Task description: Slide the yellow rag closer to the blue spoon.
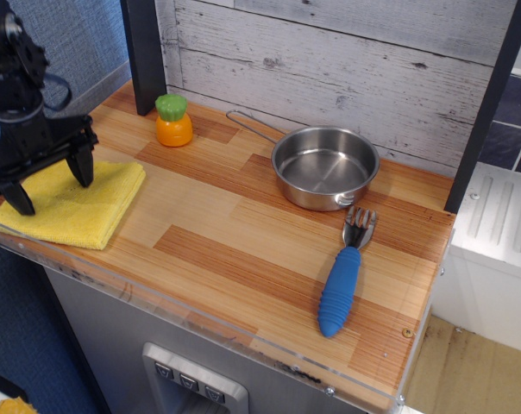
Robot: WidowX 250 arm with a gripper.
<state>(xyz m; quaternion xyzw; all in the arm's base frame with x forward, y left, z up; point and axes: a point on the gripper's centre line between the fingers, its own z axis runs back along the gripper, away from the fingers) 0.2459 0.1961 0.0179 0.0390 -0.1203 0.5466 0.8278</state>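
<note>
One yellow rag lies flat at the left end of the wooden worktop, near the front edge. It is folded into a rough square, and its sides face toward the back wall and toward the front edge. One black tool is over the rag. Its two fingers are spread wide apart, so it is open and holds nothing. Both tips are down at the rag, but I cannot tell if they press on it.

One blue spoon lies at the right end of the worktop, well apart from the rag. Its thick blue handle has ribs and points toward the front edge. Its small silver head with prongs points toward the back, just beside the pan.

There is one steel pan, round and shiny. Its thin handle points left and back, toward the wall. One orange toy with a green top stands upright near the back, between the rag and the pan.

No words or labels can be read on any of these things.
</note>
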